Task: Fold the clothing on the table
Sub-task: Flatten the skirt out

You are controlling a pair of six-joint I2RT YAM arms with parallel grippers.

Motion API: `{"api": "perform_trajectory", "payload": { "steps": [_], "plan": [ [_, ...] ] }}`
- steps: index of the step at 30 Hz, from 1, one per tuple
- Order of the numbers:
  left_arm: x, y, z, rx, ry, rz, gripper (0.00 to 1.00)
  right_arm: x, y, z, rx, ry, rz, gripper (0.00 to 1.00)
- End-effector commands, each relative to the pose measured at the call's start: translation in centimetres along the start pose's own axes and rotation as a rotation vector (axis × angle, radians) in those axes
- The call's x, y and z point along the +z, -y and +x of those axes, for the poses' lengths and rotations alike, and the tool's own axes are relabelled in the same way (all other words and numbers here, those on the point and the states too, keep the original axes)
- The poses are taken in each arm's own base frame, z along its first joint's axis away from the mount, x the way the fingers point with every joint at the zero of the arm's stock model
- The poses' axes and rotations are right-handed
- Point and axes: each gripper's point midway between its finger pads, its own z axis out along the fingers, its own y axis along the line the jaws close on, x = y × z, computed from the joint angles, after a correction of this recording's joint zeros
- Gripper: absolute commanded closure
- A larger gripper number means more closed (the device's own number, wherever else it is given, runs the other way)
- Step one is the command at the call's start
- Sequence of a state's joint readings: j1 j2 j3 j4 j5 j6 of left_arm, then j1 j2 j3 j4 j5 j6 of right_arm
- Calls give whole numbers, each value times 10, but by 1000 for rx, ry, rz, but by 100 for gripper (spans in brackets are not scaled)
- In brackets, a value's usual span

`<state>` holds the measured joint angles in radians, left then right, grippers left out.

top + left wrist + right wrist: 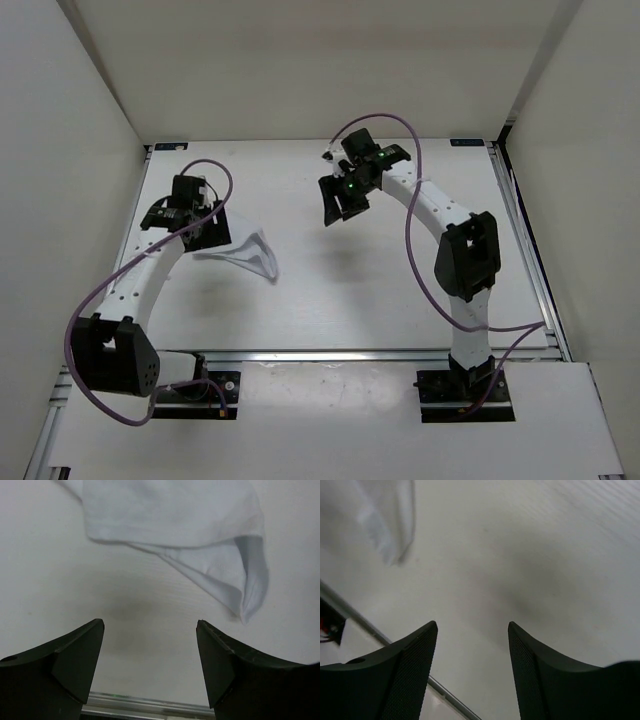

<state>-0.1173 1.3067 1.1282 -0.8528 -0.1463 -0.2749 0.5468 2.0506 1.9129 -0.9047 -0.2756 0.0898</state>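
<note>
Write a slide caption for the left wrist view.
Open, empty left gripper over the table, facing the wrinkled white clothing lying just ahead.

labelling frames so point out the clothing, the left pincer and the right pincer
clothing (175,510), left wrist view, on the flat upper layer of fabric
left pincer (150,625), left wrist view, midway between its fingertips
right pincer (472,626), right wrist view, midway between its fingertips

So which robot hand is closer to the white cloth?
Left. The left gripper hovers open near the clothing, not gripping it; the right gripper is open too, farther off above the table.
</note>
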Motion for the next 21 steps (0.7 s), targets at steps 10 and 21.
{"api": "perform_trajectory", "payload": {
  "steps": [10,21],
  "plan": [
    [-14,9,51,-74,-23,27,17,60,-119,-7,-164,-40,-438,42],
    [-14,7,97,-68,-85,68,18,126,-144,-5,-155,-65,-473,45]
  ]
}}
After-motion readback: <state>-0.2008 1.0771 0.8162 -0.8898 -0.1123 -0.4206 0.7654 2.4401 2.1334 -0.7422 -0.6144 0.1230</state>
